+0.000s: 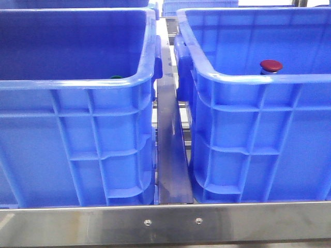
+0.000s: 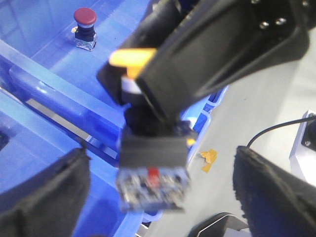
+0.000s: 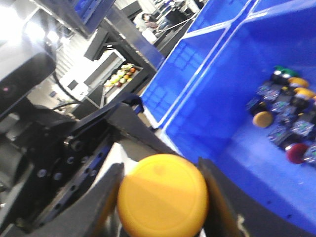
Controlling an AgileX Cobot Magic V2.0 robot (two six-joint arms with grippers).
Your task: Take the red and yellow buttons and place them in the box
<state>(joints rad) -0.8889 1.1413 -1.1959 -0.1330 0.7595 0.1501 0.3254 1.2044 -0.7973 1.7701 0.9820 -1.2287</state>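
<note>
My right gripper [image 3: 163, 190] is shut on the yellow button [image 3: 163, 197], pads on either side of its cap. In the left wrist view the same right gripper [image 2: 148, 84] holds the yellow button [image 2: 153, 173] with its grey body hanging down. My left gripper [image 2: 160, 165] is open, its fingers wide on both sides of that body and not touching it. The red button [image 1: 271, 65] stands upright inside the right blue box [image 1: 248, 80]; it also shows in the left wrist view [image 2: 85, 20]. Neither gripper shows in the front view.
The left blue crate [image 1: 77, 85] holds a pile of several buttons [image 3: 286, 116], with a green cap just showing over its rim [image 1: 116, 77]. A metal rail [image 1: 170, 155] runs between the crates. A steel table edge [image 1: 165, 222] runs along the front.
</note>
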